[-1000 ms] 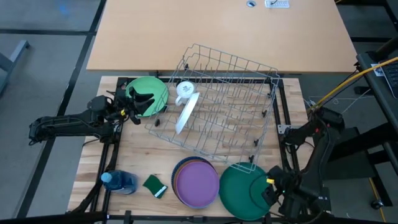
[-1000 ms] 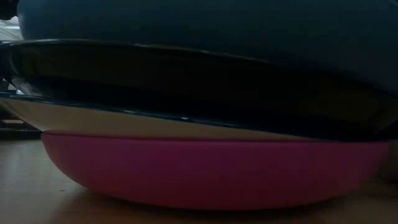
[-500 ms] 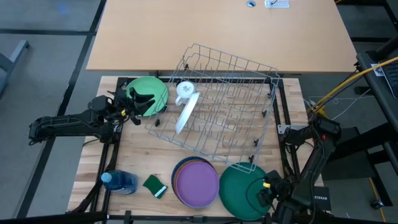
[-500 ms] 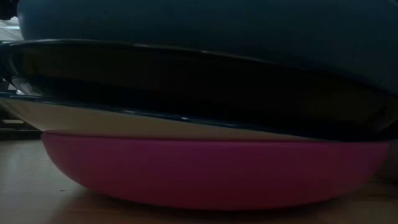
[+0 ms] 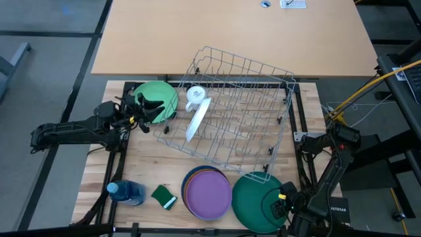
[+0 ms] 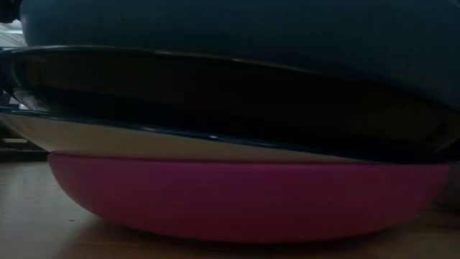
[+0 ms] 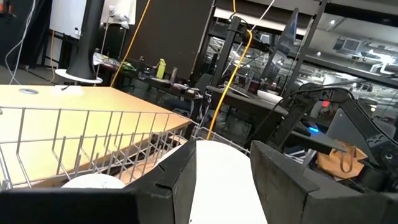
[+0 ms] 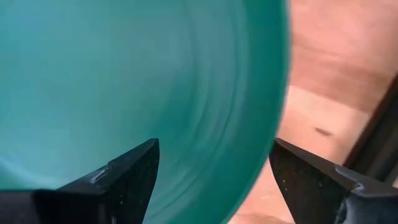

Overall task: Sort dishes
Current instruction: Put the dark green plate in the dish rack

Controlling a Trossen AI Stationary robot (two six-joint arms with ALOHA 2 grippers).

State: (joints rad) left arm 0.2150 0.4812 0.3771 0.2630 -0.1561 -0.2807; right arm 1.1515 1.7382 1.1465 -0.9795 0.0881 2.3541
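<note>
A dark green plate [image 5: 253, 201] lies flat at the near right of the wooden board. My right gripper [image 5: 281, 205] points down over its right rim, open. In the right wrist view, one finger [image 8: 124, 177] stands over the plate's inside [image 8: 143, 74] and the other [image 8: 323, 180] outside the rim. A stack of plates with a purple one [image 5: 209, 192] on top lies beside it and fills the low view [image 6: 244, 201]. A light green plate [image 5: 161, 95] lies at the far left, with my left gripper [image 5: 150, 106] open above it. A white plate [image 5: 197, 120] leans in the rack.
A tilted wire dish rack [image 5: 240, 115] takes up the middle and holds a white mug [image 5: 195, 94]. A blue bottle [image 5: 126, 192] and a green sponge [image 5: 164, 196] lie at the near left. A tan table [image 5: 230, 33] stands beyond the board.
My right gripper has come down toward the dark green plate's right rim, rolling a little about its own line and staying open. The plates have not moved.
</note>
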